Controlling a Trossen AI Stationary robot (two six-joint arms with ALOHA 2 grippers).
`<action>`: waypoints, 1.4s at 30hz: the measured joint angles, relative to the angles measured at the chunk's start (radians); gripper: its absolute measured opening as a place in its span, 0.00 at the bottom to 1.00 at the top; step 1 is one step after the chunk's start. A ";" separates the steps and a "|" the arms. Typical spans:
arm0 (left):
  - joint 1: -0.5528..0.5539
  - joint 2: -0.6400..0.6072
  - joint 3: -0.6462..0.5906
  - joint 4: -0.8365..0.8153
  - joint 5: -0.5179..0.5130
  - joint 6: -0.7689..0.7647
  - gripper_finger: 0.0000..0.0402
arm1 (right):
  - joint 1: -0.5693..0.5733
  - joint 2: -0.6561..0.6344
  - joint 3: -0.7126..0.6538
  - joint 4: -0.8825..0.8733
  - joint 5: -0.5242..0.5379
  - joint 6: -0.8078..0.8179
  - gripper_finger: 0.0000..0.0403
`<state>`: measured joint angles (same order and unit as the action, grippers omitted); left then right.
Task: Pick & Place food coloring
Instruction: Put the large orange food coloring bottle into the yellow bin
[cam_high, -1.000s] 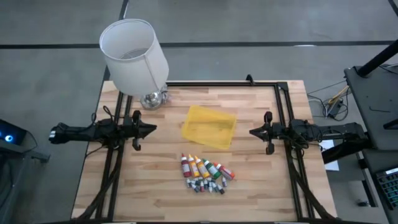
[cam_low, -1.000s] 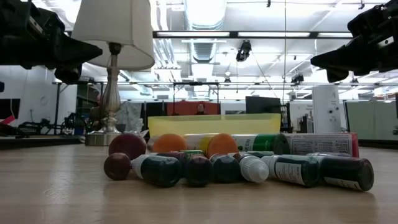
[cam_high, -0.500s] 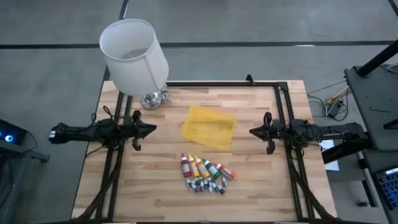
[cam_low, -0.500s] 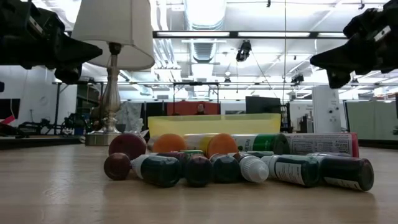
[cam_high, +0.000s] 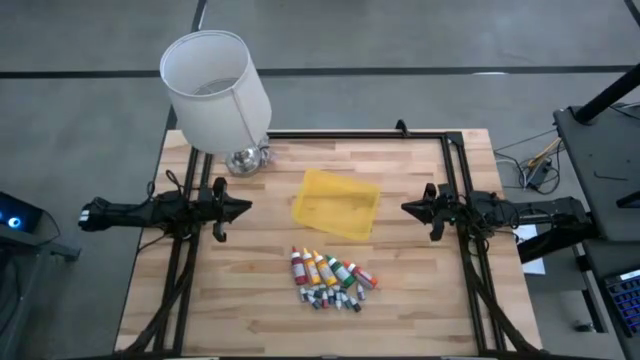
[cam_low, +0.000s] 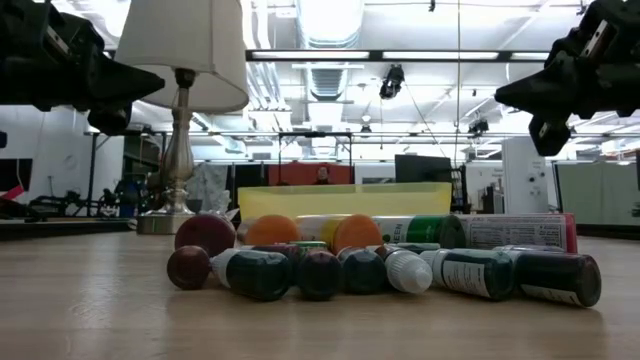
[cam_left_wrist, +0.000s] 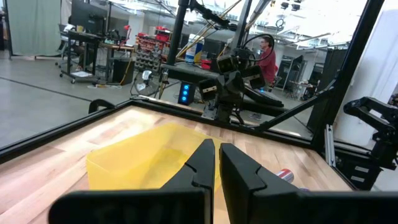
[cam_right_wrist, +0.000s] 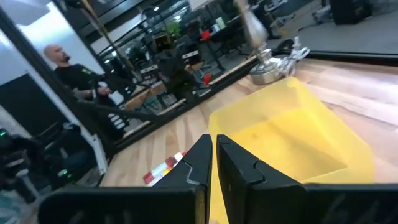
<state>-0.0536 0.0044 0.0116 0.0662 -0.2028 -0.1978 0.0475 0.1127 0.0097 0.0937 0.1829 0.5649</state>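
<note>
Nothing's started: food coloring (cam_high: 331, 280) lies near the table's front edge; left gripper (cam_high: 243, 208) and right gripper (cam_high: 408, 209) are pressed together, empty.

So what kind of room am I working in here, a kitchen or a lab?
Most likely a robotics lab or workshop, not a kitchen. The butcher-block table sits in a black metal frame, and beyond it the wrist views show equipment racks and a person standing among other rigs.
</note>
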 joint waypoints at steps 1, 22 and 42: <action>0.000 0.000 0.000 0.000 0.000 0.000 0.00 | 0.000 0.000 0.000 0.000 0.001 0.011 0.04; 0.000 0.000 0.000 0.000 0.000 0.000 0.00 | 0.000 0.000 0.000 0.274 0.003 0.075 0.04; 0.000 0.000 0.000 0.000 0.000 0.000 0.00 | 0.000 0.000 0.000 0.684 0.003 -0.029 0.04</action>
<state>-0.0537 0.0044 0.0116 0.0662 -0.2028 -0.1981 0.0475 0.1131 0.0097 0.7781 0.1854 0.5362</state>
